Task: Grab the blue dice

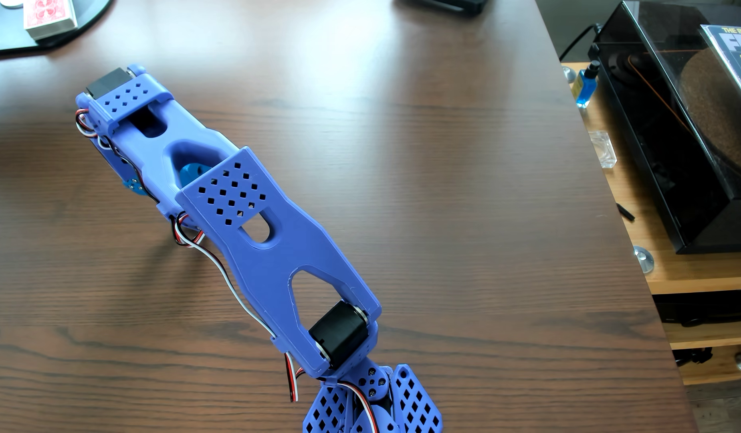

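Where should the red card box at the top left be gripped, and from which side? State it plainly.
Probably across the two long side faces of the card box, coming straight down: it lies flat on the dark mat, broad face up, partly cropped.

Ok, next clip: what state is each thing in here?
arm: reaching out over the table
tool: mostly hidden under the arm, open or shut unclear
dice: not in sight
card box: shut, lying flat
turntable lid: down, record sleeve on top
bottle: upright, capped
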Robot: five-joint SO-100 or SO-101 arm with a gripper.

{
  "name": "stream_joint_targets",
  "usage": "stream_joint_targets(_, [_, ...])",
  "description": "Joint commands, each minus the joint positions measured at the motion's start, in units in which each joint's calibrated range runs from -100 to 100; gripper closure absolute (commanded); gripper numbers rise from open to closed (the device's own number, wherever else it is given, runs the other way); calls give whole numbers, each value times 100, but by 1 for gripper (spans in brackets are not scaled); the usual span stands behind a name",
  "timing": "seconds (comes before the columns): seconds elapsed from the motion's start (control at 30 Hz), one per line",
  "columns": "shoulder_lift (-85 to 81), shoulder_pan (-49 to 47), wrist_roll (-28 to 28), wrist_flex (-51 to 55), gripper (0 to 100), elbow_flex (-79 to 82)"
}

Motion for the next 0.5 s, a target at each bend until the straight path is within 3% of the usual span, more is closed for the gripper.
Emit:
stream_joint_targets(0.0, [-190,108,29,107,98,-438])
stream_joint_targets(0.2, [-383,346,-82,107,98,-845])
stream_joint_targets(0.47, [-1446,1508,-1291,184,98,-3449])
